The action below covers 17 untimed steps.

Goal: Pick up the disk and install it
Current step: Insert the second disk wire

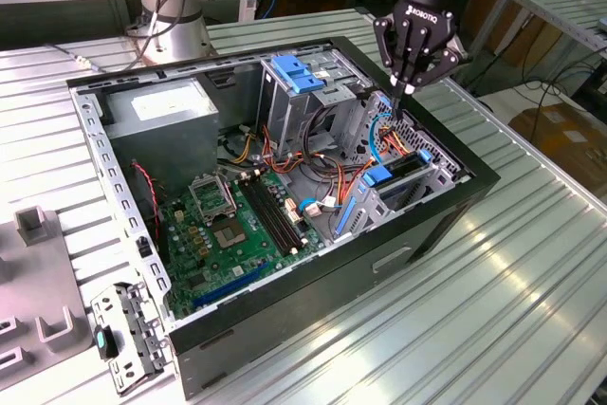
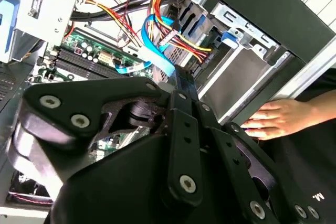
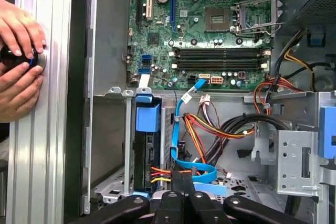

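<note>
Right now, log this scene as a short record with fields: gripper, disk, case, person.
gripper: fingers closed together, holding nothing, poised above the drive cage
disk: appears to sit edge-on in the cage, under a blue tab; not gripped
case: side open, lying on the ribbed metal table
person: hands on the table beside the case

Computer case (image 1: pixel 446 225): matt black outer skin, bare grey sheet-metal frame. Table (image 1: pixel 531 301): ribbed aluminium, semi-glossy. Gripper (image 1: pixel 410 90): matt black. Latch plate (image 1: pixel 296 74): blue plastic.
</note>
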Each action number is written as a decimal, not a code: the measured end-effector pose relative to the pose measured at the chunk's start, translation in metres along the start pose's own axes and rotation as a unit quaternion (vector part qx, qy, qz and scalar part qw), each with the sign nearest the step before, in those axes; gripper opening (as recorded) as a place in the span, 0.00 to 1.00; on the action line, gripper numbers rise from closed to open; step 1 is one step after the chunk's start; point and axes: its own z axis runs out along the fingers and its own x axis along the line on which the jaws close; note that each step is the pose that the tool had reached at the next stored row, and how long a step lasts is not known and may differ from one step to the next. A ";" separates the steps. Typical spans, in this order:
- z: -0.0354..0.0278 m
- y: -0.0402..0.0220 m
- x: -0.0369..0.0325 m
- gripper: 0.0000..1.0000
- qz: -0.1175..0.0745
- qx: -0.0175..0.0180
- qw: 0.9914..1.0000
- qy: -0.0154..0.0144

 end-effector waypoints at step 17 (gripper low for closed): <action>0.0169 -0.0026 -0.0054 0.17 0.001 -0.001 1.000 0.029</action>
